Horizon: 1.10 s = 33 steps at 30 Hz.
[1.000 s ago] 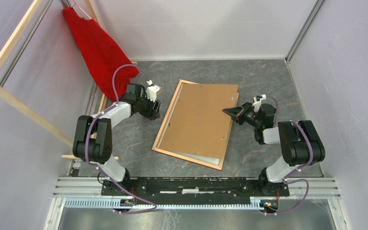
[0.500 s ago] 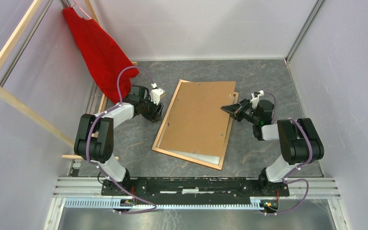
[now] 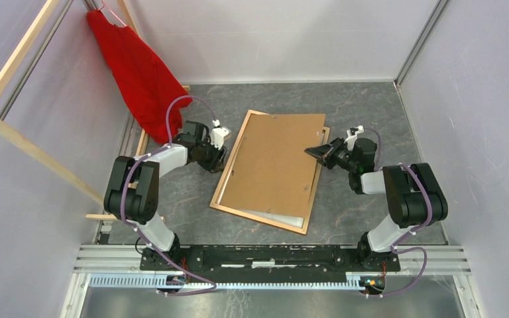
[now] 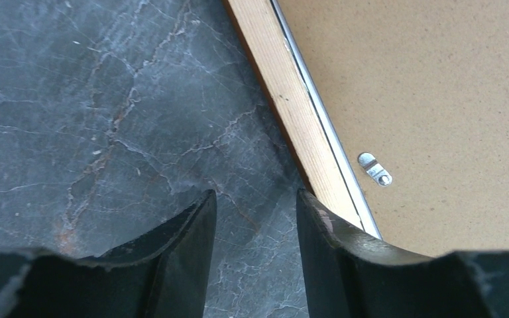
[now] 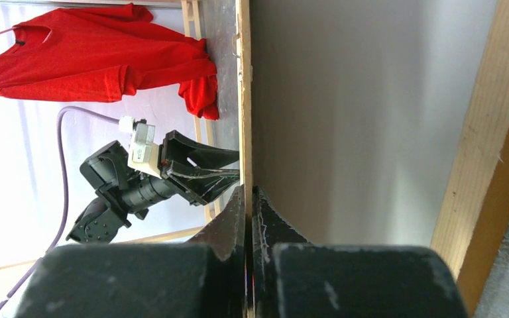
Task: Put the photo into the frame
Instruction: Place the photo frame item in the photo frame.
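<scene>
The frame [image 3: 219, 192] lies back side up in the middle of the table. A plain brown backing board [image 3: 275, 159] rests over it. My right gripper [image 3: 315, 152] is shut on the board's right edge and holds that edge a little above the frame. In the right wrist view the fingers [image 5: 233, 222] pinch the thin board [image 5: 244, 132] seen edge-on, with a frame rail [image 5: 484, 165] to the right. My left gripper [image 3: 220, 157] is open and empty at the frame's left rail [image 4: 291, 112]; its right finger [image 4: 325, 238] overlaps that rail. The photo's picture side is hidden.
A red garment [image 3: 136, 66] hangs from a pale wooden rack [image 3: 13, 126] at the back left. A metal turn clip [image 4: 375, 168] sits on the board near the left rail. A pale glossy strip [image 3: 275, 217] shows at the frame's near end. Walls close in both sides.
My left gripper has moved right, up to the frame's left rail. My right gripper has moved slightly toward the back with the board, whose right edge has shifted a little left.
</scene>
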{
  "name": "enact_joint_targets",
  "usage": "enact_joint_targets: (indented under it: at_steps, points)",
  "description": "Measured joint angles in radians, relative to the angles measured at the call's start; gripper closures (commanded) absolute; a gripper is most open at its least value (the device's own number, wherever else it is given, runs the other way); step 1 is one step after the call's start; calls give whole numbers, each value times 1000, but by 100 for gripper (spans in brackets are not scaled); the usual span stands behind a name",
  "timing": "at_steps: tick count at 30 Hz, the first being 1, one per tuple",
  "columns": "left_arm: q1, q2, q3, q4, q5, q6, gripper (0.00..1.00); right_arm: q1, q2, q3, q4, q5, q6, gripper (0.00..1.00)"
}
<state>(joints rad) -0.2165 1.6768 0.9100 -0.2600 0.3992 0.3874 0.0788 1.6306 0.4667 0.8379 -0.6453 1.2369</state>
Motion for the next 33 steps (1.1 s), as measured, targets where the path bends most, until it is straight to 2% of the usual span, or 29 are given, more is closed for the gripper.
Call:
enact_joint_targets:
  at_steps: [11,23,26,31,33]
  points:
    - [-16,0,-5,-4,6,31,57,35,-27,-39,7,71,15,100]
    - [-17,0,-9,-20,39,77,65,73,-95,0,-147,146,-50,94]
    - [-16,-2,-11,-23,42,89,66,83,-95,16,-176,158,-59,90]
    - [-14,-14,-18,-42,42,106,67,107,-92,67,-251,186,-103,77]
    - [-14,-23,-24,-58,48,114,67,117,-90,94,-309,205,-139,65]
